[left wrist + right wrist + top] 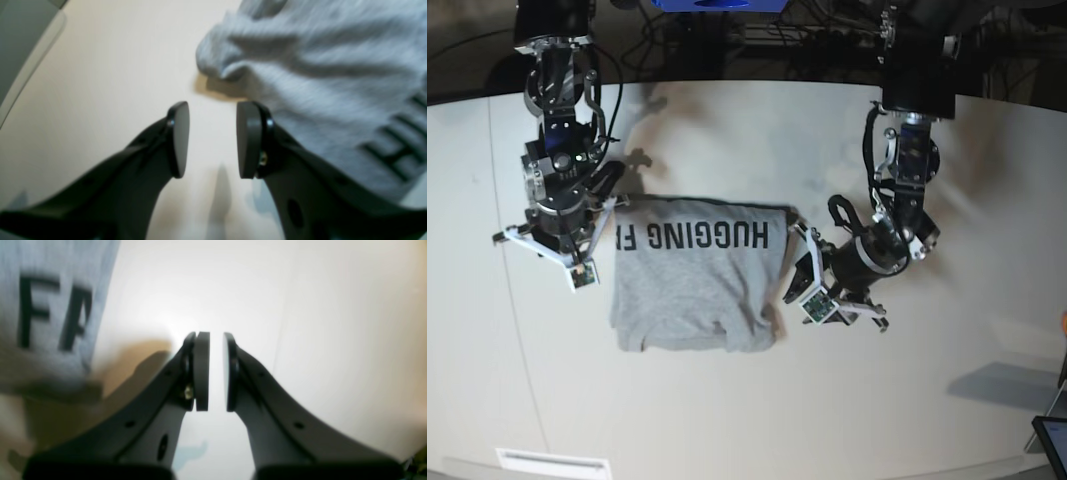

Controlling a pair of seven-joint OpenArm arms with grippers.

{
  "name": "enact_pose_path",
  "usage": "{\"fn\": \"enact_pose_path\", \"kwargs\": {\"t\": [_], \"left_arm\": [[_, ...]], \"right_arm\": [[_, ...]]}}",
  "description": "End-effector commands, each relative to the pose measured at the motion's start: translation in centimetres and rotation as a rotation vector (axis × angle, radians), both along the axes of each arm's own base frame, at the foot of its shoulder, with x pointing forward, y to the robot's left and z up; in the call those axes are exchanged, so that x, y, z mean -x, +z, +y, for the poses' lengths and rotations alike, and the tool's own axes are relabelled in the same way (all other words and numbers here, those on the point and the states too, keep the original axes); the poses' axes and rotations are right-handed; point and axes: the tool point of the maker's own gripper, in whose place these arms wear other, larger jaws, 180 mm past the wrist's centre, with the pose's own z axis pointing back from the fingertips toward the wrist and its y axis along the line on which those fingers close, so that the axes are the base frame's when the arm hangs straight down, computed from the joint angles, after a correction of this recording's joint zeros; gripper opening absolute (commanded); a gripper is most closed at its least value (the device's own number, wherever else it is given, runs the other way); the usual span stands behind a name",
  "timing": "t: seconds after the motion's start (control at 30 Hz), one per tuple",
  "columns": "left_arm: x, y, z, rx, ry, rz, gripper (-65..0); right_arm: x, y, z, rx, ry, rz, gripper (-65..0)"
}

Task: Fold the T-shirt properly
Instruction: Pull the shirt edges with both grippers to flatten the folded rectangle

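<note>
Black jaws, rumpled heather-grey T-shirt (695,275)

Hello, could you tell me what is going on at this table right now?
A two-armed robot is folding a grey T-shirt that lies on the table, partly folded with its black lettering facing up. The left tool sits beside one edge of the shirt, open and empty. The right tool is at the opposite edge, its pads slightly parted, also holding nothing. Neither arm grips the cloth at this moment.

Black arms, looped cables; left pincer (212,140), right pincer (216,371): matte black, flat grey pads, brass screws.
</note>
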Motion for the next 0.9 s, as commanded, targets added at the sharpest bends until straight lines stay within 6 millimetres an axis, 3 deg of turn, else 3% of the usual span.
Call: {"fn": "enact_pose_path", "kwargs": {"t": [0.0, 0.17, 0.3, 0.43, 0.63, 0.87], "left_arm": [[-0.7, 3.3, -1.0, 0.059, -0.004, -0.094, -42.0], [1.2, 5.5, -4.7, 0.155, -0.027, -0.147, -42.0], [1.1, 4.9, -5.9, 0.192, -0.023, -0.118, -42.0], [0.7, 2.6, -6.1, 0.207, -0.015, -0.051, -42.0], [-0.6, -1.7, -5.5, 0.192, 0.009, 0.075, -42.0], [-0.3, -3.7, -5.3, 0.185, 0.019, 0.133, -42.0]], "right_arm": [[-0.7, 1.7, 0.4, -0.008, 0.012, -0.053, -58.6], [-0.6, 2.3, 5.4, -0.024, 0.145, -0.053, -58.6], [-0.2, 2.2, 8.9, -0.065, 0.216, -0.05, -58.6], [0.1, 1.9, 10.5, -0.081, 0.253, -0.039, -58.6], [0.9, -0.5, 11.2, -0.091, 0.254, 0.032, -58.6], [2.2, -2.4, 11.3, -0.094, 0.25, 0.091, -58.6]]}}
